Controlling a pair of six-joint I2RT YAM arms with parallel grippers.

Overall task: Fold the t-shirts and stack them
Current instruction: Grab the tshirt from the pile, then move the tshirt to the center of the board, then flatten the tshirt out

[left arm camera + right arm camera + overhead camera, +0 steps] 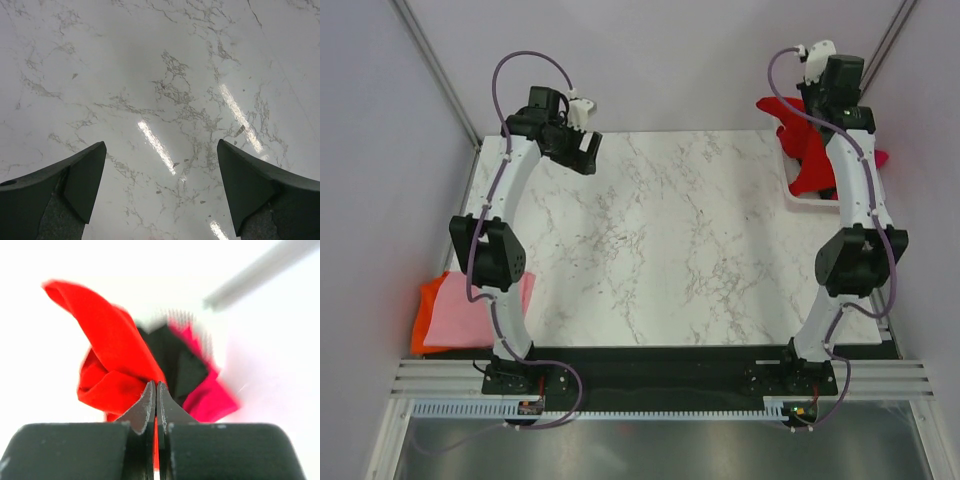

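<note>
L gripper (161,145):
- Claw wide, fingers (85,180) set well apart.
- Only marble table (160,75) visible btwn them.
- Top view: held over far-L part of table (582,148), well apart from every t-shirt.

R gripper (156,386):
- Claw narrow, fingers pressed nearly together, clamped on red t-shirt (107,355).
- Thin strip of red cloth visible in slit btwn fingers.
- Top view: R arm stretched to far-R corner. Fingers hidden behind wrist there, so exact pos. cannot be told.

Red t-shirt:
- Bunched, not folded.
- Top view: at far-R corner (800,135), over white basket (807,203).
- Wrist view: one flap sticking up and to L. Picture blurred.

Black t-shirt (175,362):
- Crumpled, just behind red one and touching it.

Magenta t-shirt (210,397):
- To R of black one, touching it.
- Also seen in top view (880,158), just R of R arm.
- Depth of these in basket: cannot tell.

Pink t-shirt (470,318):
- Lying flat at near-L edge of table, beside L arm base.
- Resting on orange t-shirt (426,305). Orange shows along L side and near edge.
- Partly covered by L arm in top view.
</note>
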